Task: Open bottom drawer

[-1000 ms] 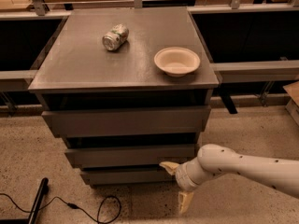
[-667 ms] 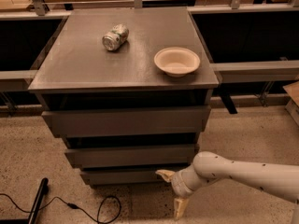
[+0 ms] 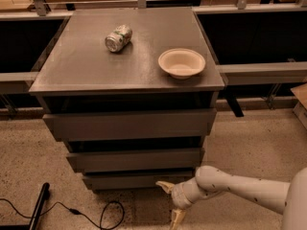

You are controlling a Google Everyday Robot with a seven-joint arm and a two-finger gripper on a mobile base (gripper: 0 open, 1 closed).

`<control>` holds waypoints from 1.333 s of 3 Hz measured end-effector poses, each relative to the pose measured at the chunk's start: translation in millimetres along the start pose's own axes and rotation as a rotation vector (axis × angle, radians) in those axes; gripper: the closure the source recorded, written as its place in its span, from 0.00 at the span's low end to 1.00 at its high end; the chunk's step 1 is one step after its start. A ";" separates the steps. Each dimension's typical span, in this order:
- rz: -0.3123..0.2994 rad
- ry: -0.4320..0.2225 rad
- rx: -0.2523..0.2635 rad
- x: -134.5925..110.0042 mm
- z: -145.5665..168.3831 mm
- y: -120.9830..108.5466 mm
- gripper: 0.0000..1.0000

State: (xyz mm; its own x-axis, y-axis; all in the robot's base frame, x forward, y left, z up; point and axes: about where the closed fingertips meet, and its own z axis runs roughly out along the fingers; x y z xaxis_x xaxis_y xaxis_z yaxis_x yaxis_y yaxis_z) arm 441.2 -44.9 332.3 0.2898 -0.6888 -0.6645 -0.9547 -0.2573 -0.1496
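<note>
The pincer (image 3: 166, 204) is low at the near right of the cabinet, just in front of the right end of the bottom drawer (image 3: 129, 181). Its two tan fingers are spread wide. One finger (image 3: 164, 186) points up and left, with its tip at the lower right edge of the drawer front. Whether it touches the front I cannot tell. The other finger (image 3: 177, 218) points down toward the floor (image 3: 249, 143). The white arm (image 3: 240, 189) reaches in from the right edge of the view, close above the floor.

The bottom drawer is the lowest of three grey fronts, under the middle drawer (image 3: 136, 159) and the top drawer (image 3: 129, 123). Its front is plain and flat, with dark gaps between the fronts, and none of its inside shows.

On the grey surface (image 3: 86, 71) of the cabinet a crushed can (image 3: 118, 37) lies on its side toward the far left. A pale bowl (image 3: 182, 63) stands upright near the right edge, well apart from the can.

On the floor at the near left lie a black bar (image 3: 39, 209) and a thin black cable (image 3: 96, 218), which loops in front of the cabinet.
</note>
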 end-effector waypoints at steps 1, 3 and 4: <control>0.055 -0.017 0.033 18.4 48.6 -17.5 0.00; 0.081 -0.006 0.033 27.3 51.1 -20.1 0.00; 0.125 0.019 0.059 56.2 50.5 -20.5 0.00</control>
State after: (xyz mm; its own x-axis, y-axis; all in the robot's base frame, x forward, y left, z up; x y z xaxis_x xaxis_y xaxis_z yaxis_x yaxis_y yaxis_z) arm 473.6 -44.2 261.1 0.1687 -0.7256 -0.6671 -0.9857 -0.1285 -0.1095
